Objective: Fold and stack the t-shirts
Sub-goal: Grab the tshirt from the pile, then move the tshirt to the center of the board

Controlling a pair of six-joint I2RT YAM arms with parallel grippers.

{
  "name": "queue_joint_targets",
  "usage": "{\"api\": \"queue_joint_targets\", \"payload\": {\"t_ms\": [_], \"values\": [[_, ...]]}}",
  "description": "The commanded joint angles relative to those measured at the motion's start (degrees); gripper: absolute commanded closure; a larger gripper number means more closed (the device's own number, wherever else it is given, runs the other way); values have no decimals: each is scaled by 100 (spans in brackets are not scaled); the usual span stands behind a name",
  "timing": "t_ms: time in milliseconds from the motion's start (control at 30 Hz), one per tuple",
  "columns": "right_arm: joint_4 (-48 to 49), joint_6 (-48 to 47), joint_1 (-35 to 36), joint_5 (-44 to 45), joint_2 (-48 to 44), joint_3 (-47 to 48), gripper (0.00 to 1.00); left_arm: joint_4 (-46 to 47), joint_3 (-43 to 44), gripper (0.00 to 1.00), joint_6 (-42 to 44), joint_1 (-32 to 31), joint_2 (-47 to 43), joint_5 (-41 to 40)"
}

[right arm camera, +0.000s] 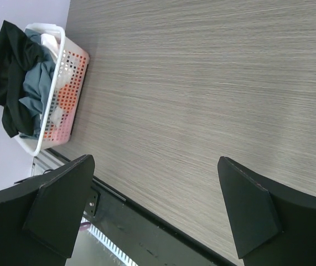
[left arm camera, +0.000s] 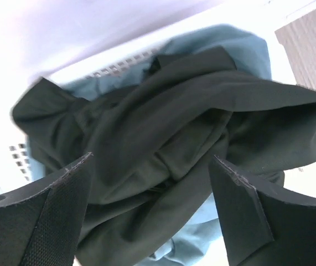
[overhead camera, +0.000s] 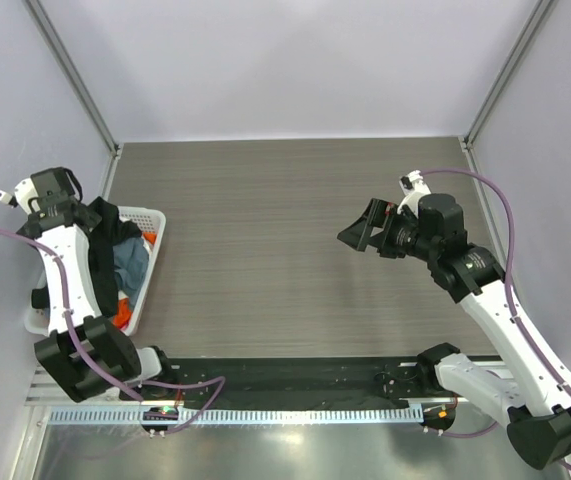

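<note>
A wood-grain table [overhead camera: 285, 200] fills the top view, walled on the far side and on both flanks, with a wide stretch of bare wood showing from the middle across to the right. At its left edge, close to the left wall, sits a white lattice basket [overhead camera: 157, 216], its long side running from near to far. The t-shirts are all inside it in a crumpled heap: the black t-shirt [left arm camera: 163, 116] lies on top, bunched in folds and draped over the wall-side rim, its bulk running along the basket's length. The blue-grey t-shirt [overhead camera: 133, 262] shows beneath it, and a scrap of the orange t-shirt [overhead camera: 125, 318] at the near end. The left gripper [left arm camera: 151, 160] hangs directly over the black cloth, jaws spread wide, one finger to each side of a raised fold, holding nothing. It is by far the nearer arm. The right gripper [right arm camera: 156, 159], jaws also wide apart and empty, hovers over the right half of the table, well apart from the basket and facing it. Lifting the shirt probably means carrying it rightward over the table-side rim onto the bare wood.
</note>
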Motion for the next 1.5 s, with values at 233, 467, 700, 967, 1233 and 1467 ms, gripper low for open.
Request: {"api": "queue_joint_targets", "payload": {"t_ms": [233,467,700,967,1233,1467], "values": [[270,-113,19,-486,-2,197,0,898,-474,57,-428,43,225,348],[147,-96,19,-276,-81,285,0,732,-114,100,-279,17,-11,312],[-19,-157,19,-39,129,549,0,696,1185,100,-366,-1019,-495,874],[-363,-289,19,427,376,1111,1,1617,1902,100,-2356,-2020,-917,3878],[-468,-25,19,788,306,1051,1,2348,1293,100,-2714,-2936,-1278,4584],[-486,168,19,893,297,752,2,2375,64,100,-2476,-3621,-1418,4505]]}}
